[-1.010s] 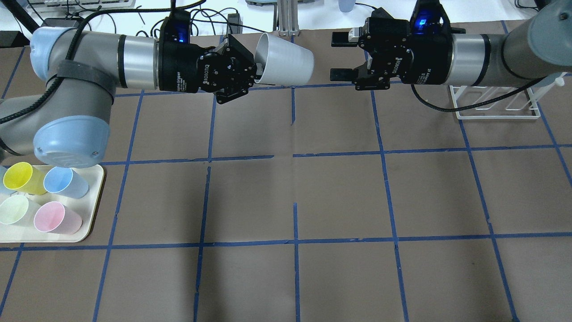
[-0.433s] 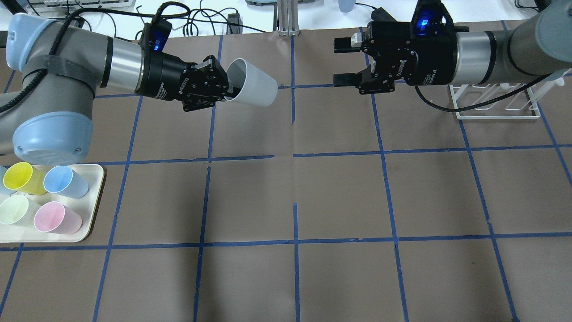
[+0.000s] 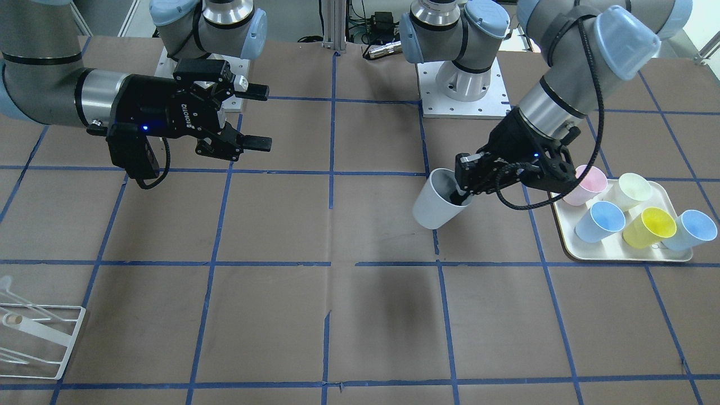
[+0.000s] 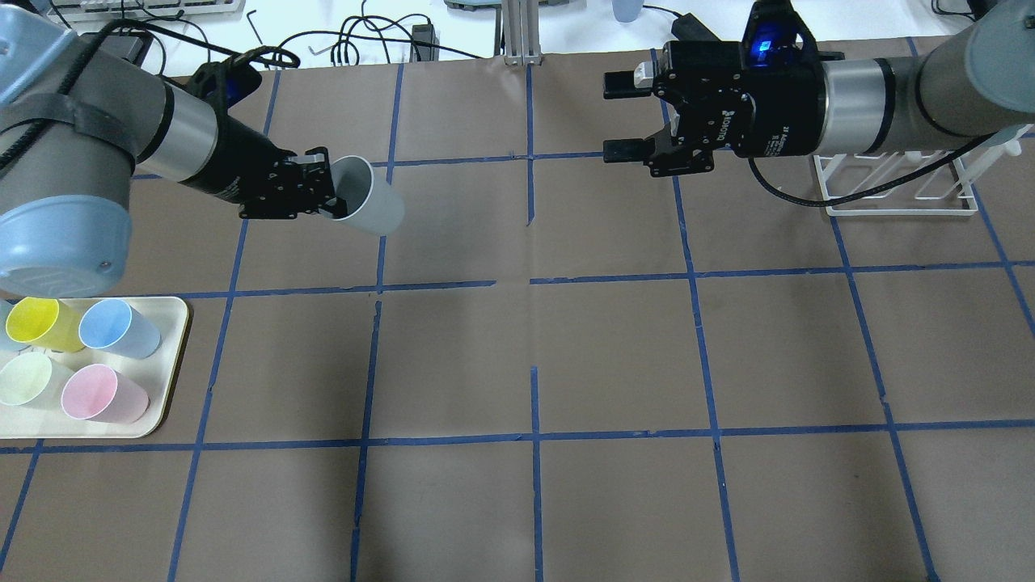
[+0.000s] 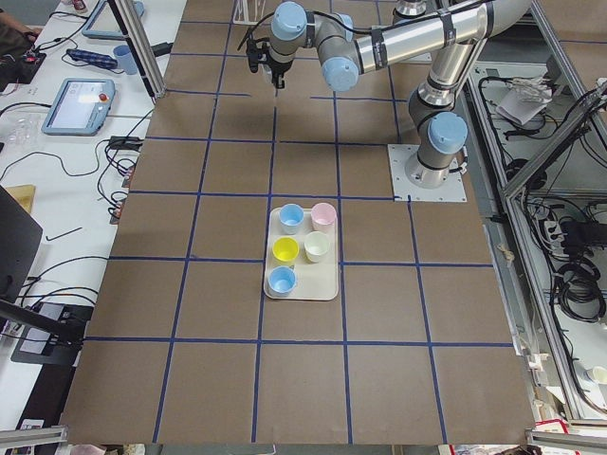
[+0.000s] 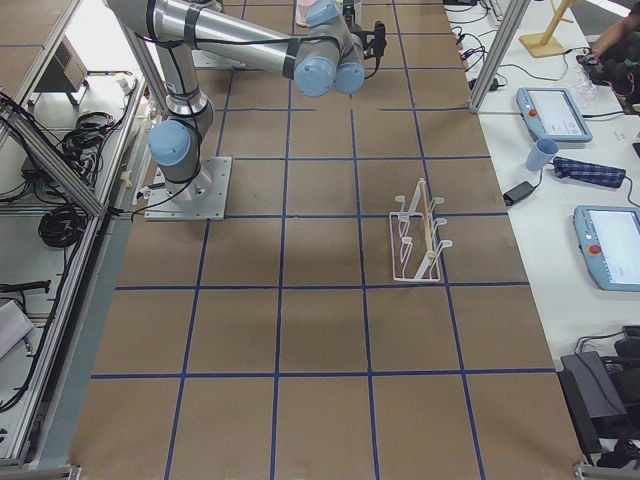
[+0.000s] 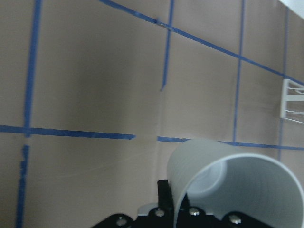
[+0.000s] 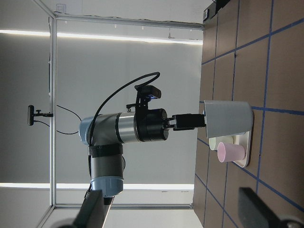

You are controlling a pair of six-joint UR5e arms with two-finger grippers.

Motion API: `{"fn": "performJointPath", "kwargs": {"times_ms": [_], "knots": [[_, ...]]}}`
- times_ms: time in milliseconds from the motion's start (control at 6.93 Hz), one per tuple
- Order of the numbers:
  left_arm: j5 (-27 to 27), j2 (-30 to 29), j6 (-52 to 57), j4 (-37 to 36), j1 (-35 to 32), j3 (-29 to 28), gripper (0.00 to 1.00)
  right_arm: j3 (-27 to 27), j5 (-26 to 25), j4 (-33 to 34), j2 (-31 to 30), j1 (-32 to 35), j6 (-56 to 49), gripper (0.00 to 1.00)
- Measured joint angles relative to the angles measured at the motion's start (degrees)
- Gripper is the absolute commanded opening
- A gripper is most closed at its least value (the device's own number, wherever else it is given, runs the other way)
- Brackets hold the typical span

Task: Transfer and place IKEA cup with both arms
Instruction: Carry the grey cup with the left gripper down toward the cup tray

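The IKEA cup [image 4: 370, 207], a plain grey-white tumbler, hangs tilted well above the table in the back left area, its base pointing right and down. My left gripper [image 4: 327, 194] is shut on its rim, one finger inside the cup. The front-facing view shows the same cup [image 3: 437, 201] and left gripper [image 3: 464, 190] right of centre. The left wrist view looks into the cup [image 7: 237, 183]. My right gripper [image 4: 619, 117] is open and holds nothing at the back, well to the cup's right. Its jaws stand wide apart, also in the front-facing view [image 3: 262, 117]. The cup does not touch the table.
A cream tray [image 4: 173, 360] at the left front holds several coloured cups; it also shows in the front-facing view [image 3: 630, 256]. A white wire rack [image 4: 897, 194] stands at the back right under the right arm. Blue tape lines grid the brown table cover.
My left arm has carried the cup left and down, away from the right gripper and closer to the table. The right gripper has stayed open, almost in place.
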State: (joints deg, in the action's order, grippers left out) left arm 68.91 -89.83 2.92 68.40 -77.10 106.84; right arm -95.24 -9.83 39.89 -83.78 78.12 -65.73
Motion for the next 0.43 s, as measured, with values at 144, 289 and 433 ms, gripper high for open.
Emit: {"fn": "performJointPath", "kwargs": {"times_ms": [144,289,433], "knots": [[6.2,0.1,6.9,2.0,3.8,-0.3,0.00,0.1,-0.7,0.1,0.4,0.0,0.5,1.00],[13.6,0.3,14.0,3.2,6.9,-0.4,0.00,0.7,-2.5,0.3,1.3,0.0,1.4,1.00],[19.8,0.7,21.0,3.7,9.5,-0.5,0.00,2.3,-4.6,0.3,2.1,0.0,3.0,1.00]]}}
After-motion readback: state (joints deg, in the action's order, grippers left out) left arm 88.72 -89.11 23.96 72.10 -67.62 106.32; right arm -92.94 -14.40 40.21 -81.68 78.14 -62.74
